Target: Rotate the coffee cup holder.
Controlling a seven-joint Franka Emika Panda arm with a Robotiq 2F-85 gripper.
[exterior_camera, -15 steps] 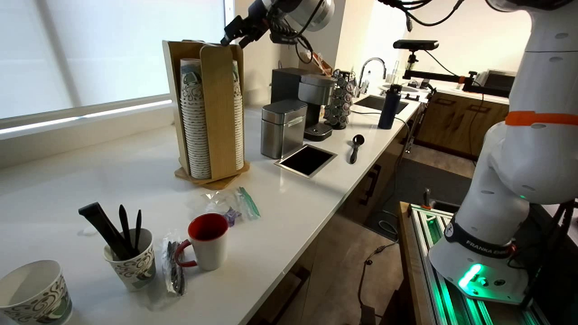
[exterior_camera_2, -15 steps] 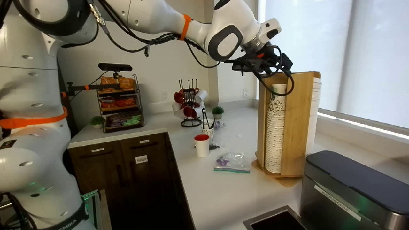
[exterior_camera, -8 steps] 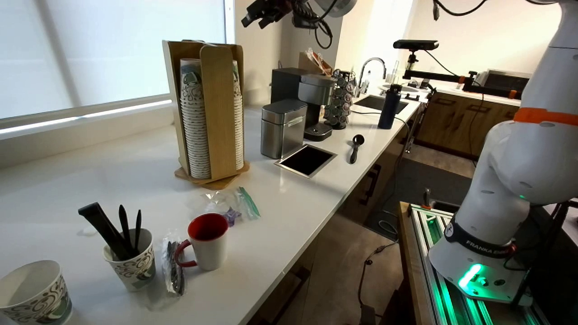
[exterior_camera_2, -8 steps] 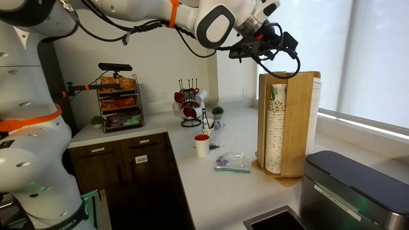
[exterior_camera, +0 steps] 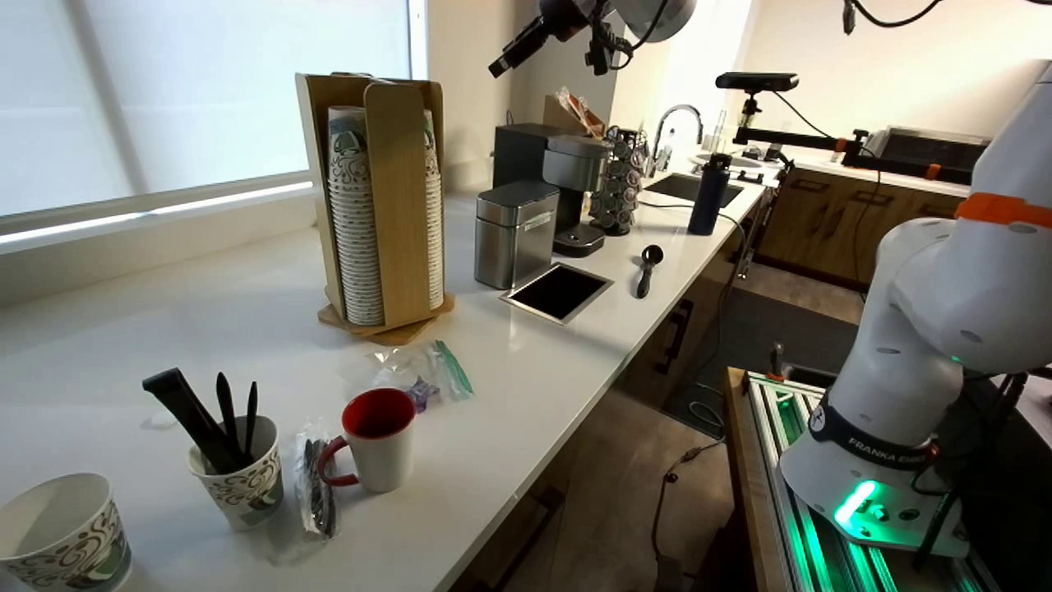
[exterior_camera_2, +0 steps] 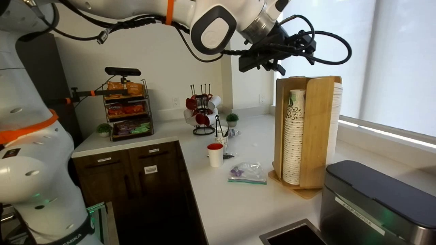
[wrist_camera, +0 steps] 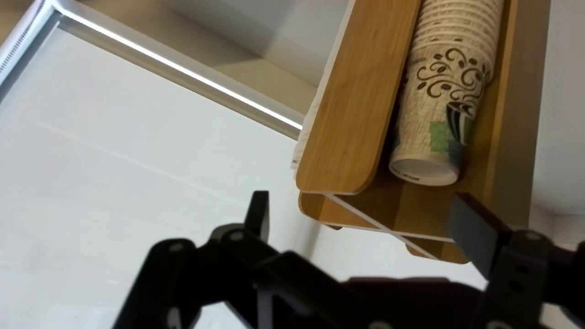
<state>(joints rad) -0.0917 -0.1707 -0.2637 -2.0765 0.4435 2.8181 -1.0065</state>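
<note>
Hovering up high here with the gripper (wrist_camera: 363, 212), gaping wide, clutching nothing, hanging near the top of the coffee cup holder (exterior_camera: 399, 205) but apart from it! Peering down in the wrist view at patterned cups (wrist_camera: 445, 87), nesting bottoms-up beside wooden panels (wrist_camera: 356, 100). Checking on that holder: standing upright in both exterior views, perching on a wooden base (exterior_camera_2: 306, 194) atop the white counter (exterior_camera: 509, 378). Rising, in an exterior view, left of the grey metal container (exterior_camera: 516, 234) and just beyond the clear plastic bag (exterior_camera: 417, 370). Coming nearer, spotting a white mug with a red inside (exterior_camera: 382, 448), then a paper cup of black utensils (exterior_camera: 246, 493), then another paper cup (exterior_camera: 70, 534) at near left. Glancing far right, picking out a dark blue bottle (exterior_camera: 708, 201); finding also, in an exterior view, red and white mugs (exterior_camera_2: 202, 119) hanging far off.
</note>
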